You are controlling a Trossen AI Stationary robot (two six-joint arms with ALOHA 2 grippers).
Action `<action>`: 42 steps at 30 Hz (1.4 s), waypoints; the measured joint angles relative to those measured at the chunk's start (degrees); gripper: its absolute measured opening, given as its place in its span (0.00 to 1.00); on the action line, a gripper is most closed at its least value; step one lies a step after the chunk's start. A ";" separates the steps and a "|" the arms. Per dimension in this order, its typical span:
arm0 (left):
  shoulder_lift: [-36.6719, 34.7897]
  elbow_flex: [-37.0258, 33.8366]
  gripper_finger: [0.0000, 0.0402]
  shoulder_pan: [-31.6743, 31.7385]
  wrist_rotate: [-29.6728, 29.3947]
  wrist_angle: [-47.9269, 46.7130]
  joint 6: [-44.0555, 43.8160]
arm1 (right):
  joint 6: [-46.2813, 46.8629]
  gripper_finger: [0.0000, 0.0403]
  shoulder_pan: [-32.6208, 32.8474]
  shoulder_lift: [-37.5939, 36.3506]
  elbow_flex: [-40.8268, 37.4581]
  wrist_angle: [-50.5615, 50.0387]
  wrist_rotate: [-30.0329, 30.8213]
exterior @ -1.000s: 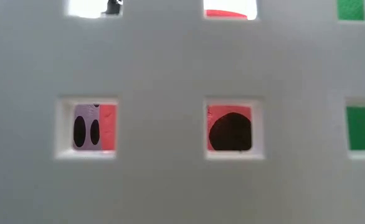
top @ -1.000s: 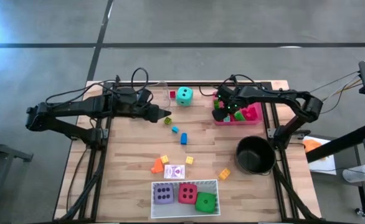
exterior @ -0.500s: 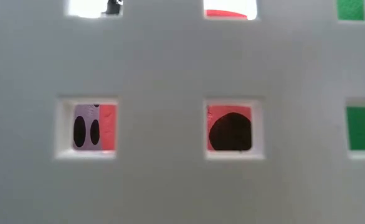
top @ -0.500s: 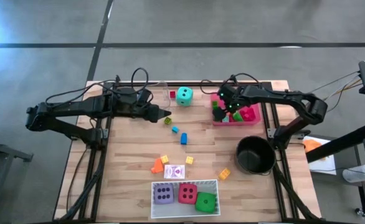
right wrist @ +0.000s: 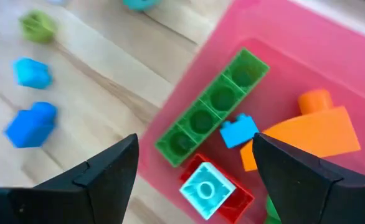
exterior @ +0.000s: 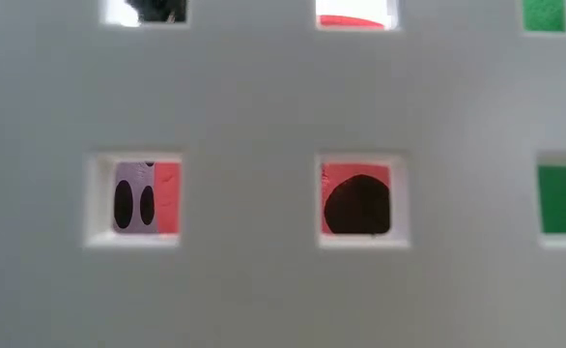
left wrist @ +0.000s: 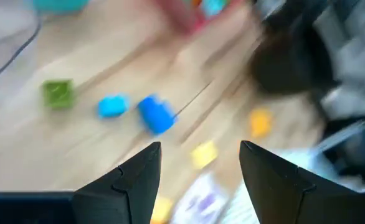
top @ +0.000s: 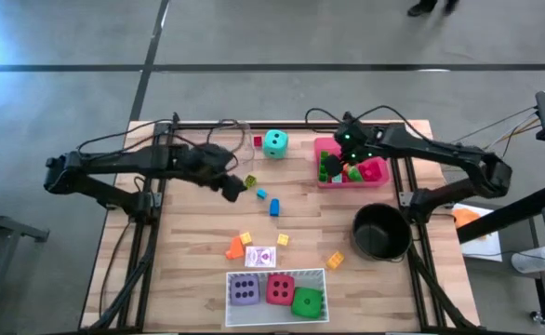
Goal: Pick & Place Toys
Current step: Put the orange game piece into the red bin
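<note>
My left gripper (top: 234,190) (left wrist: 198,149) hangs open and tipped down over the bare wood. Beyond its fingers lie a green block (left wrist: 58,93) and two blue blocks (left wrist: 113,106) (left wrist: 156,114). My right gripper (top: 339,165) (right wrist: 195,138) hangs open above the pink tray (top: 381,177), holding nothing. In that tray lie a long green block (right wrist: 211,107), a teal block (right wrist: 205,184) on a red one, a small blue block and an orange one. The teal die (top: 274,142) rests on the table at the far edge. Purple, red and green dice (top: 280,289) sit in the white tray (top: 274,273).
The black pot (top: 379,233) stands near the right edge. Orange and yellow blocks (top: 238,245) and a playing card (top: 265,256) lie just beyond the white tray, and a yellow block (top: 335,260) lies by the pot. The white tray's holed wall (exterior: 264,97) fills the low view.
My right gripper has risen out of the pink tray, with nothing between its fingers. My left gripper has tipped downward and sunk a little over the wood near the green and blue blocks. No toy on the table has moved.
</note>
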 joint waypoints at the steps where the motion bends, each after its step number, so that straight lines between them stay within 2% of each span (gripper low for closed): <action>1: 0.57 0.00 0.54 0.02 0.60 -2.62 2.05 | 0.05 0.77 0.27 -1.15 0.00 0.02 -0.02; 6: 2.99 -0.31 0.54 -1.59 9.98 -9.27 10.72 | 0.49 0.77 1.47 -6.74 0.02 0.08 -0.39; 8: 3.05 -1.04 0.54 -2.55 14.02 -9.30 10.96 | 0.65 0.77 1.73 -8.76 0.02 0.00 -0.44; 12: 2.90 -4.47 0.54 -2.86 15.48 -10.73 -9.69 | 4.20 0.77 2.88 -12.11 0.04 0.00 -0.42; 14: 2.84 -6.61 0.54 -3.88 16.87 -9.77 -16.74 | 5.07 0.77 3.67 -13.25 0.04 0.05 -0.38; 18: 3.55 -9.82 0.54 -6.76 17.28 -3.02 -25.96 | 6.67 0.77 4.93 -13.92 0.04 0.27 0.08; 21: 5.74 -10.32 0.54 -8.02 16.16 0.50 -29.60 | 6.78 0.77 5.89 -13.24 0.04 0.97 0.17; 30: 15.49 -10.14 0.54 -9.33 16.63 1.33 -32.75 | 5.60 0.77 6.41 -9.22 0.04 2.87 0.12; 42: 24.19 -9.86 0.54 -10.71 17.74 3.69 -36.36 | 2.57 0.77 6.41 -8.94 0.04 2.97 -0.13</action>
